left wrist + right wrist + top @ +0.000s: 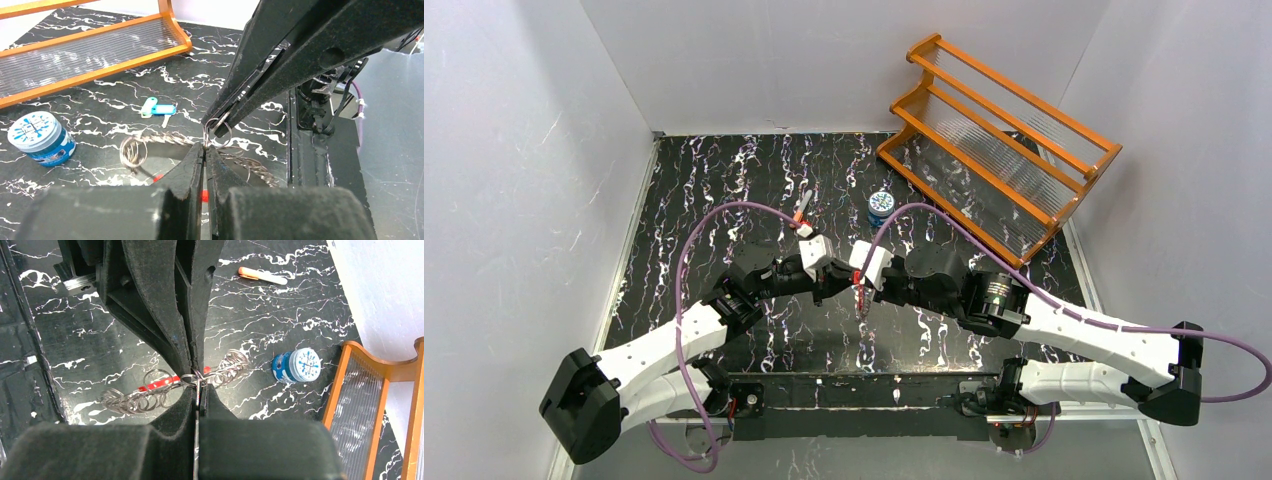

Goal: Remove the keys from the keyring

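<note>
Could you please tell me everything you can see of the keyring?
The keyring looks like a silvery wire chain of linked loops with one short red section. It stretches sideways over the black marbled table, both ends sagging. The left gripper and right gripper are shut on its middle, tips meeting.

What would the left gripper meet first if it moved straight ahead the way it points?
The right gripper, almost at once: their tips nearly touch, both shut on the keyring. Depth is hard to judge.
</note>
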You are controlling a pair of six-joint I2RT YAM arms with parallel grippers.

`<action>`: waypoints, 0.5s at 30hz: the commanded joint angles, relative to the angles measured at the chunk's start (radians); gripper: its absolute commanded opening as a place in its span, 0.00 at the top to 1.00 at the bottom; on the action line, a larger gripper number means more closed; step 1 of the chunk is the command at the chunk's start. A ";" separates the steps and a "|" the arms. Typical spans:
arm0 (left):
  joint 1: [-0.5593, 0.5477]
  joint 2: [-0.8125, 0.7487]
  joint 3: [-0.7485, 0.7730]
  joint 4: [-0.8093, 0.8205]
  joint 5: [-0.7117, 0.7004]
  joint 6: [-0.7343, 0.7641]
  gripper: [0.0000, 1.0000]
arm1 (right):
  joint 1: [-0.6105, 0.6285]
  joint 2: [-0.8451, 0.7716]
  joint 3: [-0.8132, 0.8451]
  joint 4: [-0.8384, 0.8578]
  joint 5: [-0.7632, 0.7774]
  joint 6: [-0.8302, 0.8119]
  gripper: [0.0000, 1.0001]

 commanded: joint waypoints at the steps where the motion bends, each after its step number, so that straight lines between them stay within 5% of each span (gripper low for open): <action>1: -0.003 -0.021 0.043 -0.060 0.001 0.081 1.00 | 0.002 -0.022 0.014 0.035 0.035 0.013 0.99; 15: -0.004 -0.057 0.069 -0.184 -0.076 0.203 1.00 | 0.001 -0.031 -0.039 0.005 0.098 0.099 0.99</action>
